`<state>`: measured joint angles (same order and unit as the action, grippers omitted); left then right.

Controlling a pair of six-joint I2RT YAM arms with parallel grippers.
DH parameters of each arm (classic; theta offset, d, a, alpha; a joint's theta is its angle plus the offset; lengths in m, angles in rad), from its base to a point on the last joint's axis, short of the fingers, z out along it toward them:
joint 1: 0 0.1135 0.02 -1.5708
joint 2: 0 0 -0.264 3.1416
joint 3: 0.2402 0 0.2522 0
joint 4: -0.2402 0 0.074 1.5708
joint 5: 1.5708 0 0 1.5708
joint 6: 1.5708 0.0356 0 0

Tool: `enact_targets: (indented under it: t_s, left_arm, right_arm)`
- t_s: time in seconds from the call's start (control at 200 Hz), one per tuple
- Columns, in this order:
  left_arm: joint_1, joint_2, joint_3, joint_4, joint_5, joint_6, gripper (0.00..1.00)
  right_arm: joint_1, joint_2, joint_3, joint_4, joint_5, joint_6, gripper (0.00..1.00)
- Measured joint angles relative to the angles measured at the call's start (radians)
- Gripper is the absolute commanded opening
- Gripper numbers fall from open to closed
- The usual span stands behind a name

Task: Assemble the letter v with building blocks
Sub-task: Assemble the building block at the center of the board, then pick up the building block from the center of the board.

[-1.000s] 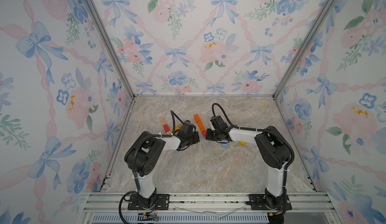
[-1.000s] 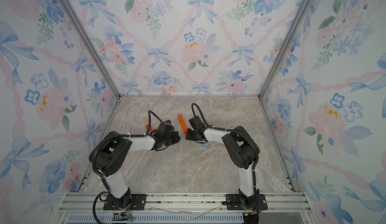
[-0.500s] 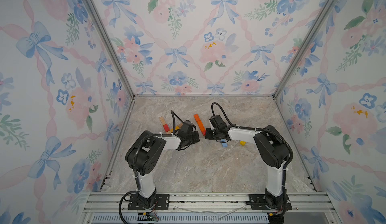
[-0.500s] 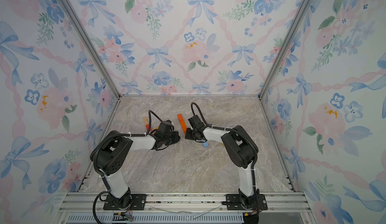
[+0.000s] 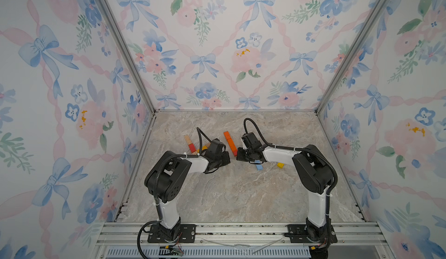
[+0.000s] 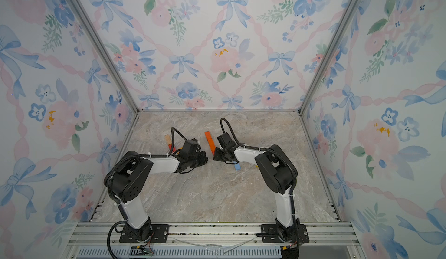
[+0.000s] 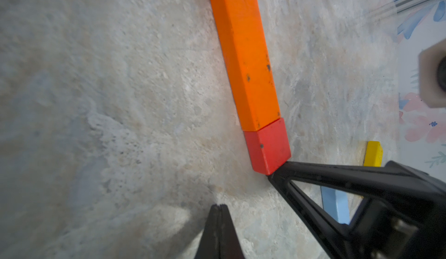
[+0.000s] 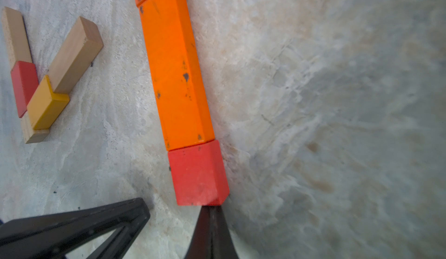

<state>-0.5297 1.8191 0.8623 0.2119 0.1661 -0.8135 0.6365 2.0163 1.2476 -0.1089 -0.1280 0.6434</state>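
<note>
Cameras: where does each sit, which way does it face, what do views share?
Top views: high at the front, looking down toward the back wall; left arm and right arm show whole.
Left wrist: on the left arm, facing the table along the shut left gripper; the right gripper's tip touches the red block.
Right wrist: on the right arm, facing the table; both grippers show.
Shared: both wrist views show the orange bar ending in the red block.

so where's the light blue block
In both top views the light blue block lies right of centre, close to the right hand, the yellow block to its right.
</note>
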Motion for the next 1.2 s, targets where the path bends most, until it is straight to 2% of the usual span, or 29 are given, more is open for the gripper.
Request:
enact_targets:
  t_s: [0.35, 0.555, 0.825, 0.935, 1.2]
  left_arm:
    - [0.001, -0.01, 0.0, -0.004, 0.0, -0.004, 0.0]
    - [0.0, -0.108, 0.005, -0.068, -0.018, -0.003, 0.0]
    - [-0.02, -0.248, 0.051, -0.187, -0.098, 0.017, 0.01]
    - [-0.033, -0.29, 0.053, -0.221, -0.122, 0.027, 0.09]
    - [-0.097, -0.3, 0.134, -0.301, -0.164, 0.071, 0.19]
  right_arm:
    - [0.0, -0.012, -0.006, -0.02, 0.0, 0.0, 0.0]
    - [0.002, -0.077, -0.051, -0.095, 0.004, 0.0, 0.0]
    - [0.001, -0.302, -0.127, -0.151, 0.04, -0.023, 0.0]
    - [-0.007, -0.415, -0.175, -0.156, 0.063, -0.035, 0.02]
    - [-0.089, -0.616, -0.323, -0.173, 0.119, -0.044, 0.05]
